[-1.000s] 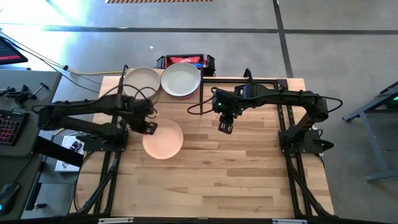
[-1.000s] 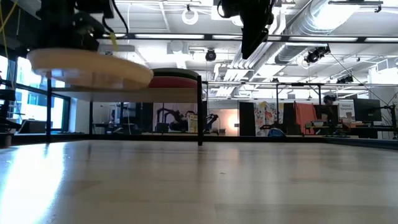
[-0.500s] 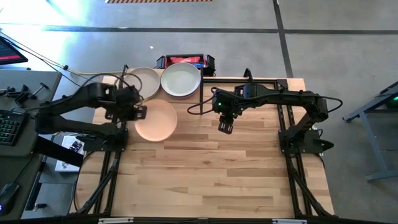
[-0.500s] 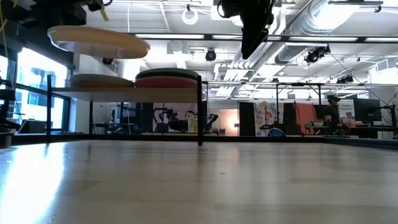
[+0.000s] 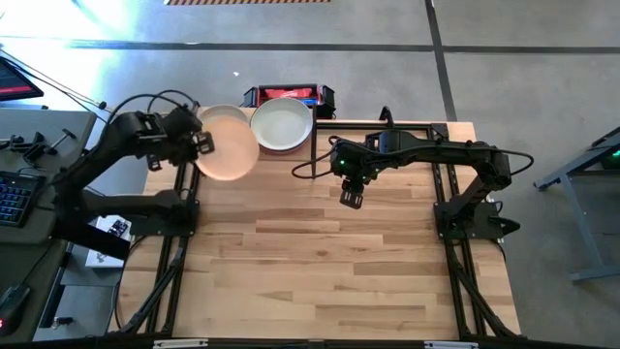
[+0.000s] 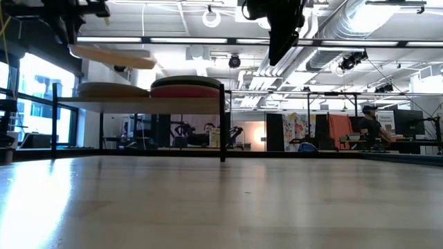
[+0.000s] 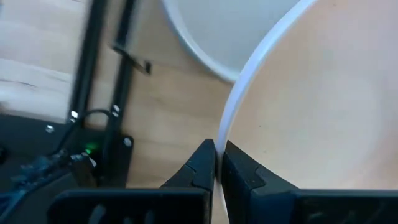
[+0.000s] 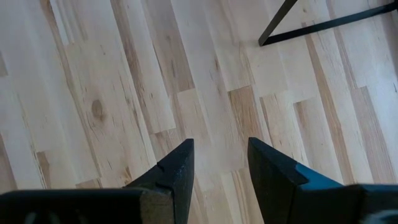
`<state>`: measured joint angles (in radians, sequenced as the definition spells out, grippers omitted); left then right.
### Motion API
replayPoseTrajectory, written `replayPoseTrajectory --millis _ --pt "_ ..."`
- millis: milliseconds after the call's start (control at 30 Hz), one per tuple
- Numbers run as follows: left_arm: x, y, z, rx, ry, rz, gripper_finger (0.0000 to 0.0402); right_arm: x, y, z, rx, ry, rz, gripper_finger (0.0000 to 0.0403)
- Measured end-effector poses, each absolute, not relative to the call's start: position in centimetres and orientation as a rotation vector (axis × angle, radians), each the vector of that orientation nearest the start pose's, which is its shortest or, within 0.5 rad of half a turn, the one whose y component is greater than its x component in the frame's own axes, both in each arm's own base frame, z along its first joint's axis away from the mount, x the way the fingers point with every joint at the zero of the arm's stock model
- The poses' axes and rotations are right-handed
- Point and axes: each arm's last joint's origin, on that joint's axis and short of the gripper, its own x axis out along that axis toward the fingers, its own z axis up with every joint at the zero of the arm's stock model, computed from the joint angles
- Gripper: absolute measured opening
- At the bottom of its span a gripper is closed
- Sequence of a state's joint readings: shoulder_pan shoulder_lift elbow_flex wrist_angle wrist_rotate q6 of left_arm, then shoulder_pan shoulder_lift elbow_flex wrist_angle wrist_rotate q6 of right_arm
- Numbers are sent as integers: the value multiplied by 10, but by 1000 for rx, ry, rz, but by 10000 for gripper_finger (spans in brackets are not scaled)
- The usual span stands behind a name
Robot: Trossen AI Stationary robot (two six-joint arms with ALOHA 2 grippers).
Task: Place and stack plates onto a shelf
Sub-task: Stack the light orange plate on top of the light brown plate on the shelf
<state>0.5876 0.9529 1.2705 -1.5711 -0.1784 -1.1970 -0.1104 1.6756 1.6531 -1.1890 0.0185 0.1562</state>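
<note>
Left claw point(image 5: 199, 142) pinched closed, raised high; right claw point(image 5: 350, 198) spread apart, mid-table.

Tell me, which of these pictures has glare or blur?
High view: bright glare on the floor at top left. Low view: windows at left blown out white, table soft up close. Left wrist view: background smeared beside the plate.

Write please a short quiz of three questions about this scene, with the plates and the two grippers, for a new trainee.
1. True or false: the left gripper is shut on the rim of the peach plate.
2. Where is that plate? A) flat on the table B) held in the air above the shelf C) on the floor
3. Fill in: the right gripper is open and holds ____.

Key: 1 true. 2 B; in the low view it hangs above the stack already on the shelf. 3 nothing; it hovers over the bare table.
</note>
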Motion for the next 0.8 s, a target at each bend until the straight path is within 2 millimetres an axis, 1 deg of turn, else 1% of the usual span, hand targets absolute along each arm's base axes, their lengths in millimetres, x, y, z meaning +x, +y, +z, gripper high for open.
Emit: replayPoseTrajectory --millis 100,200,367,467,567,800 --pt "84 74 361 -1276 631 1473 7 326 -37 330 192 1200 -207 128" --pt "79 81 361 -1337 551 1546 7 326 -37 330 192 1201 -207 128" --pt "77 91 362 -1417 411 1607 7 326 -34 330 187 1201 -200 128" --pt "80 99 362 -1434 367 1630 7 327 -29 330 178 1202 -187 128" --pt "83 109 359 -1437 371 1667 7 328 -24 329 169 1204 -173 128" --pt "95 132 346 -1405 496 1705 7 330 -18 325 134 1221 -190 128"
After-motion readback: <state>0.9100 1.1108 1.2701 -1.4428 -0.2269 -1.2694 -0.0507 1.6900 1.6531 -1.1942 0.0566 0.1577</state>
